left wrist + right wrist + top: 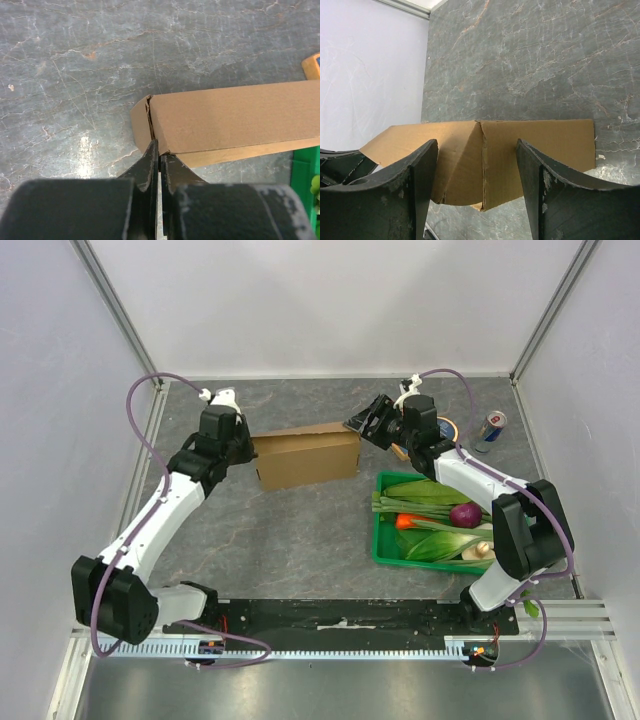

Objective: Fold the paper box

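Grey marbled tabletop (pixel 300 530) carries the paper box (pixel 305 455) on its far half, its long axis running left to right between the arms. The left gripper (pixel 159 152) touches the box's left-end corner, jaws pressed together with nothing visible between them. The right gripper (pixel 476 145) faces the box's right end, jaws part open and touching it. The left arm is nearer.

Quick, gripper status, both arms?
Left gripper: closed, tips at the box end, nothing visibly held.
Right gripper: part open, holding the box's other end.
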Action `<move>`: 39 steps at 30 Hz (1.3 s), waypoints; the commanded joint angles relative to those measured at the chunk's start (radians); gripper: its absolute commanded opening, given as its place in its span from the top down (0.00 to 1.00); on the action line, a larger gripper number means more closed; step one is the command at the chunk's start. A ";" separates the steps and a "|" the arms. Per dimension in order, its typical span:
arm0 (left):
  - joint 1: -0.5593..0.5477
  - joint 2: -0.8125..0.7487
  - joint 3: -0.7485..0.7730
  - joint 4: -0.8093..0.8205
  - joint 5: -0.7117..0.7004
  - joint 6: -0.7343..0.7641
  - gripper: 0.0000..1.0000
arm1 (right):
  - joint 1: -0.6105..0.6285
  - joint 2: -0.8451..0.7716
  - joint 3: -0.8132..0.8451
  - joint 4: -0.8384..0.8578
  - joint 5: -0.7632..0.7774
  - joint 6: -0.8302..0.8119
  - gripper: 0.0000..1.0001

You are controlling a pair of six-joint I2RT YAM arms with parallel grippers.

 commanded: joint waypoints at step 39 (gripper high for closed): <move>0.305 -0.068 -0.175 0.307 0.714 -0.245 0.51 | 0.018 0.026 0.001 -0.008 -0.062 -0.079 0.21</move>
